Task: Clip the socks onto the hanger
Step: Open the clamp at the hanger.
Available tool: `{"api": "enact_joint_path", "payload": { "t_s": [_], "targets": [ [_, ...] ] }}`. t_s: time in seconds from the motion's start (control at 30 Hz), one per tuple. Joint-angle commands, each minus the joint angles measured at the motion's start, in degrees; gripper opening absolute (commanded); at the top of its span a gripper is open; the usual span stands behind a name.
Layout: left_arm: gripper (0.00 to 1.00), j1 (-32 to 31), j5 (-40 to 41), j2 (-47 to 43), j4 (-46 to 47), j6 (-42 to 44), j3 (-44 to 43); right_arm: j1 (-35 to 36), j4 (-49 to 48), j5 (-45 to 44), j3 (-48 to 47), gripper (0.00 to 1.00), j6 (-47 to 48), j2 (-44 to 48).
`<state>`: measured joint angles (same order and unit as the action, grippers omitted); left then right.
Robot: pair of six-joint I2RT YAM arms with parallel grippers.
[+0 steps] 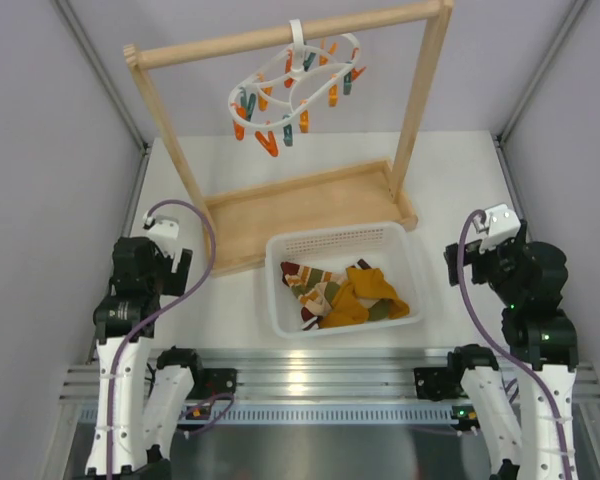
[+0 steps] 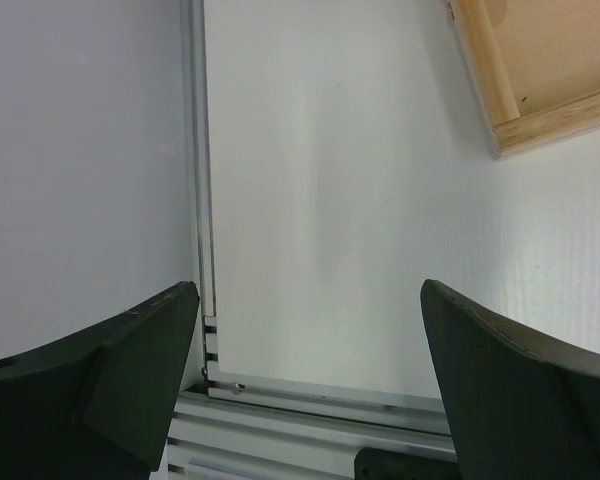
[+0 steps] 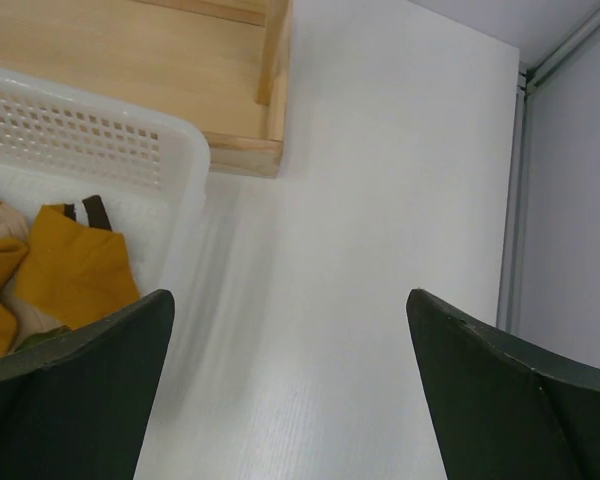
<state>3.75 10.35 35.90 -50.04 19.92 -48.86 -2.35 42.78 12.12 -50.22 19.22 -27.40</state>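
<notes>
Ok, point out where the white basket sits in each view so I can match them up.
Top external: the basket is at lower centre, between the two arms, holding the socks.
Left wrist: not in it.
Right wrist: the basket is at the left edge, its perforated wall and rim showing, with socks inside.
Shared landmark: the wooden base just behind the basket, seen top right in left wrist and top left in right wrist.

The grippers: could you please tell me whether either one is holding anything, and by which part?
Nothing is held. The left gripper and right gripper both stand open and empty; the socks lie in the basket.
</notes>
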Motion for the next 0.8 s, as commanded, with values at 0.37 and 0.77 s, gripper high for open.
{"api": "enact_joint_path", "payload": {
  "t_s": [0.37,0.77],
  "targets": [
    [0.98,-0.14,-25.39,-3.36,7.65,-9.80,-12.57,0.77,-21.57,24.86,2.75,1.00,-15.51,-5.12],
    [0.98,-0.06,-46.47,-7.77,20.41,-25.63,-9.59,30.89,-55.08,12.77,-1.89,0.94,-20.03,-21.46]
  ]
}}
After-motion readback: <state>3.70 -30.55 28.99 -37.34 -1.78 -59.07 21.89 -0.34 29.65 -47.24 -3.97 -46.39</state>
